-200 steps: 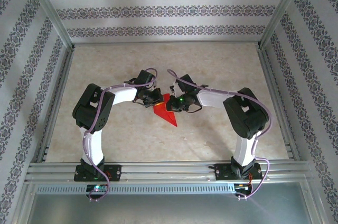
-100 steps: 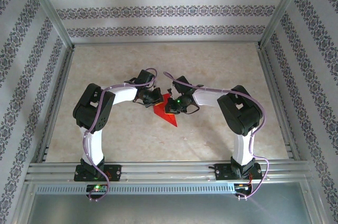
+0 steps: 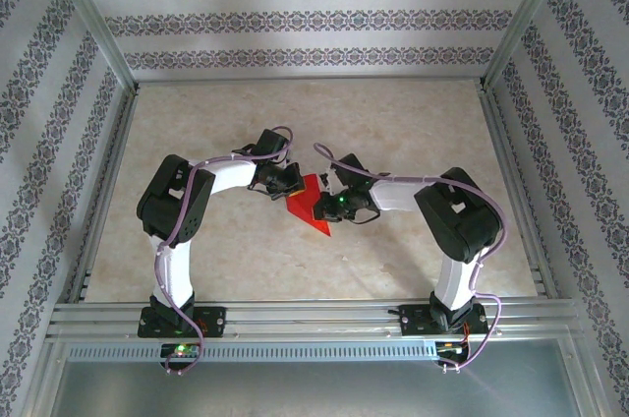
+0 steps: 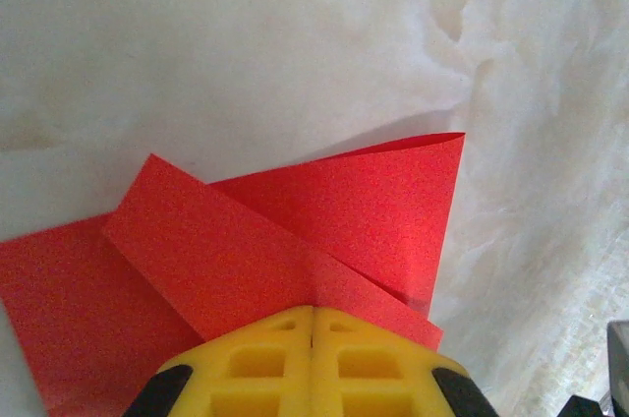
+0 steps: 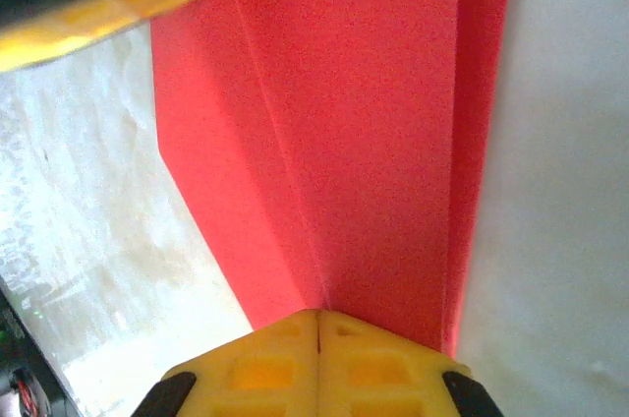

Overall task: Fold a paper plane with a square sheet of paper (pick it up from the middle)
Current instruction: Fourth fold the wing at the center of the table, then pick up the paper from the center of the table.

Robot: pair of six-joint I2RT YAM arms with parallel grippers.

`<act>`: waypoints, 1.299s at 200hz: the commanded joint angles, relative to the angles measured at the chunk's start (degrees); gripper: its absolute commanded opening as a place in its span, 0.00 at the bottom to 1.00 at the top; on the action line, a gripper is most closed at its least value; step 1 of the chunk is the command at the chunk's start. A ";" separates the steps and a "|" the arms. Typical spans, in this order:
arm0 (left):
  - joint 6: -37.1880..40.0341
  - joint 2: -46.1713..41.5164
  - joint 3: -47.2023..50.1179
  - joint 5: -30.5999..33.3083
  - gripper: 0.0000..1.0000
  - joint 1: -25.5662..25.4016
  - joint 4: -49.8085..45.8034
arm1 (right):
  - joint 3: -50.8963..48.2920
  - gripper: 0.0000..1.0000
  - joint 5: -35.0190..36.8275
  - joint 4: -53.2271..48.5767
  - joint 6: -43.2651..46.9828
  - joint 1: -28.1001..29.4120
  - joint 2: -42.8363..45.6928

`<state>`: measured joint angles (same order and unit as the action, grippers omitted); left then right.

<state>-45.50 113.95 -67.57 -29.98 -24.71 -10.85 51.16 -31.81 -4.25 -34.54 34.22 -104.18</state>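
Red paper plane [image 3: 305, 208] is half folded, lying in the middle of the table [image 3: 413, 122] between the arms; left gripper [image 4: 313, 333] is pinched shut on its layered edge; right gripper [image 5: 319, 333] is clamped on a crease too; compared with half a second back it's slid toward the near tip, so I'd guess it's sharpening that crease; folding isn't finished.

Bright, even light with soft shadows; wrist close-ups slightly blurred.
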 commanded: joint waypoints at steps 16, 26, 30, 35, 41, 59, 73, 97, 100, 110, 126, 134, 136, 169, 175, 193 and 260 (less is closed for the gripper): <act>0.58 5.49 1.93 8.09 0.00 0.02 -7.73 | -6.30 0.00 -1.39 -6.81 -1.79 0.15 3.95; 0.66 5.49 1.92 7.94 0.00 0.01 -7.62 | -7.66 0.00 -1.32 -7.02 -2.06 0.09 5.26; 0.66 5.42 1.96 7.92 0.00 0.03 -7.56 | -8.21 0.00 -1.37 -7.08 -2.18 0.02 5.86; 0.71 5.36 1.92 7.81 0.00 0.08 -7.47 | -8.85 0.00 -1.43 -7.09 -2.28 -0.02 6.58; 0.68 5.27 1.98 7.72 0.00 0.01 -7.39 | -9.56 0.00 -1.41 -7.17 -2.37 -0.05 7.51; 1.35 4.81 1.72 7.07 0.00 0.04 -6.92 | -11.34 0.00 -1.32 -6.76 -2.37 -0.36 10.86; 2.36 3.90 0.88 5.61 0.00 0.05 -6.49 | -11.87 0.00 -0.69 -5.46 -1.95 -0.90 14.27; 3.40 0.41 -1.97 1.53 0.05 0.01 -5.44 | -11.10 0.11 4.90 -3.92 -1.23 -1.91 20.19; 3.42 -0.13 -2.39 1.04 0.06 0.03 -5.23 | -11.08 0.12 5.71 -3.58 -1.27 -2.09 20.81; 3.04 -2.27 -3.25 -0.86 0.09 0.06 -4.08 | -10.99 0.19 8.14 -2.49 -1.44 -2.65 22.35; 1.22 -5.84 -2.61 -2.83 0.17 0.01 -0.99 | -10.86 0.30 10.53 -0.56 -1.63 -3.64 23.51; -0.26 -7.64 -1.25 -3.03 0.21 0.02 0.85 | -10.52 0.32 11.06 0.12 -1.43 -4.26 23.29; -0.62 -8.05 -0.94 -2.99 0.22 0.06 1.19 | -10.37 0.33 11.09 0.25 -1.36 -4.38 23.12; -6.20 -13.97 7.32 -0.19 0.34 0.13 6.65 | -7.01 0.34 7.97 2.47 -0.02 -5.57 18.43; -7.23 -14.84 9.13 0.16 0.36 0.13 8.14 | -6.71 0.35 7.23 3.23 0.07 -5.60 17.59; -9.76 -16.27 13.26 0.43 0.39 0.40 11.82 | -5.54 0.39 4.66 5.27 0.76 -5.68 14.97; -14.82 -16.07 19.12 -0.35 0.40 1.47 18.56 | 5.14 0.34 0.13 4.77 5.89 -6.25 1.57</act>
<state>-57.19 97.67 -49.56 -30.81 -24.16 2.31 52.84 -29.06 -0.36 -31.22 28.60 -99.15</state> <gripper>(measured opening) 0.404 0.349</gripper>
